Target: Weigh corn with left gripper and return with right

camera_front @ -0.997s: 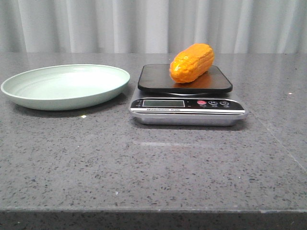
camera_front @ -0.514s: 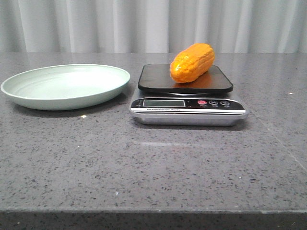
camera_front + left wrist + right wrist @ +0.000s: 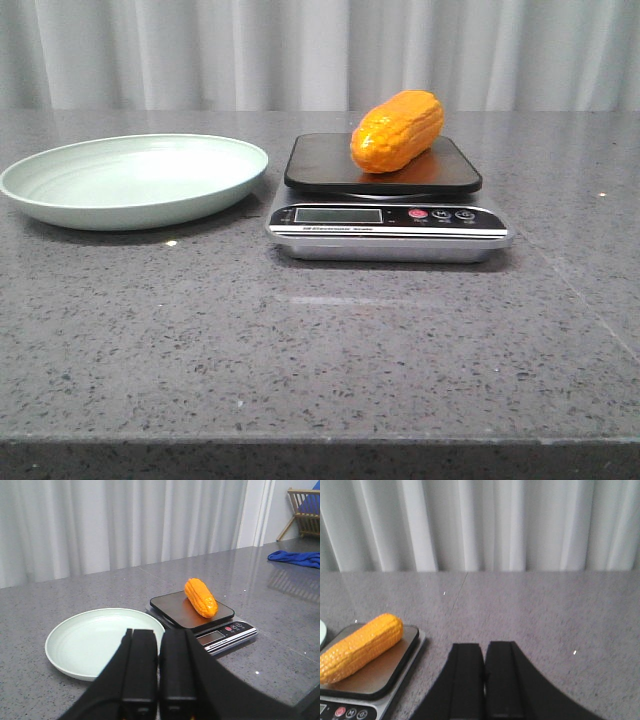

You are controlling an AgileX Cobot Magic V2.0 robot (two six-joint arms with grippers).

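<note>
The orange-yellow corn (image 3: 398, 131) lies on the black platform of the kitchen scale (image 3: 388, 216), tilted toward the back right. It also shows in the left wrist view (image 3: 201, 597) and the right wrist view (image 3: 360, 647). My left gripper (image 3: 159, 639) is shut and empty, raised above the table near the pale green plate (image 3: 102, 641), well away from the corn. My right gripper (image 3: 484, 650) is shut and empty, over the bare table to the right of the scale (image 3: 370, 690). Neither gripper shows in the front view.
The pale green plate (image 3: 135, 181) sits to the left of the scale. White curtains hang behind the grey stone table. A blue cloth (image 3: 295, 558) and a wooden rack (image 3: 305, 505) lie far off to the right in the left wrist view.
The whole front view has shifted very slightly to the left. The corn stays on the scale and no gripper comes into view.
</note>
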